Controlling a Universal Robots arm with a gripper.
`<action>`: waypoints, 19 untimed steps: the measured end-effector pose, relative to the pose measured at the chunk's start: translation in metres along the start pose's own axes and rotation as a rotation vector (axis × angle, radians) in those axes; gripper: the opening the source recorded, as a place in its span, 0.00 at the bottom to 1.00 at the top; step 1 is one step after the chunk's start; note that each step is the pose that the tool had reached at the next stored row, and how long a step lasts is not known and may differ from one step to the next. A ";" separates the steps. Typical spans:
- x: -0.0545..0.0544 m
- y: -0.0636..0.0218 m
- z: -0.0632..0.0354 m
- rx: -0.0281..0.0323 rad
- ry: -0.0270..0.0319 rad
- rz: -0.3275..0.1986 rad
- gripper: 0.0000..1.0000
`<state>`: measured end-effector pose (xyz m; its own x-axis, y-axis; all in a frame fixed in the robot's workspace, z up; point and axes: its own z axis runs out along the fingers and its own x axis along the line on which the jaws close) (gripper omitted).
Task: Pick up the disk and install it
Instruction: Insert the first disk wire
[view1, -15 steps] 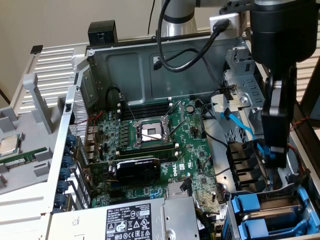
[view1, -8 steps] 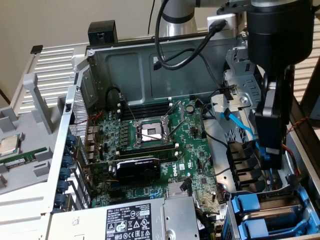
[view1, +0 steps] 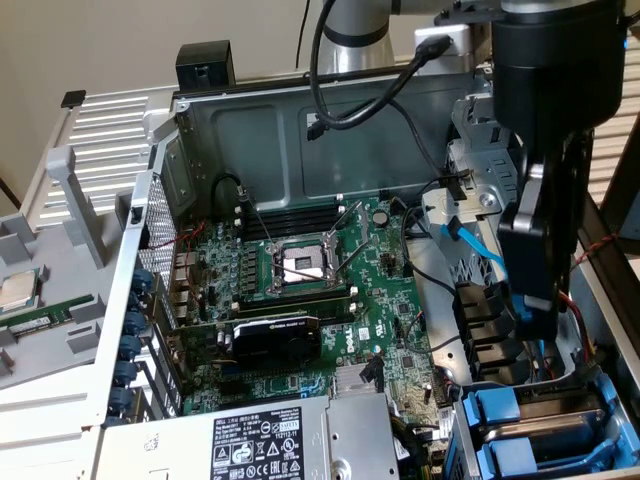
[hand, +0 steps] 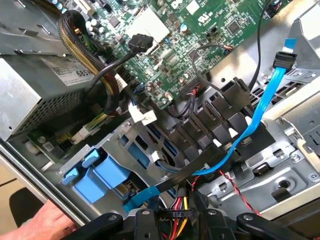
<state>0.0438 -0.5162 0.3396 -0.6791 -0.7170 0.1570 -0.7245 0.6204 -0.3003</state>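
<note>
The gripper (view1: 535, 318) hangs near the disk (view1: 545, 432) at lower right. Its opening I cannot tell. Avoid the blue cable (view1: 485, 255).

A green motherboard (view1: 395, 335) lies in the open case (view1: 300, 130), a grey power supply (view1: 250, 440) beside it, a blue cable (hand: 266, 100) nearby.

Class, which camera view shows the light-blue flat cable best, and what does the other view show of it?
The wrist view: the cable shows along most of its run, from its plug down across the black brackets. The exterior view shows a short stretch of it by the metal cage.
</note>
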 end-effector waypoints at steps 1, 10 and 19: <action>-0.001 -0.0003 0.0005 -0.0003 0.0003 0.001 0.35; -0.004 -0.0020 0.0030 -0.0045 0.0072 0.025 0.35; -0.006 -0.0026 0.0049 -0.0099 0.0080 0.039 0.35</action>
<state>0.0501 -0.5153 0.3349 -0.7077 -0.6898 0.1529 -0.6986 0.6510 -0.2970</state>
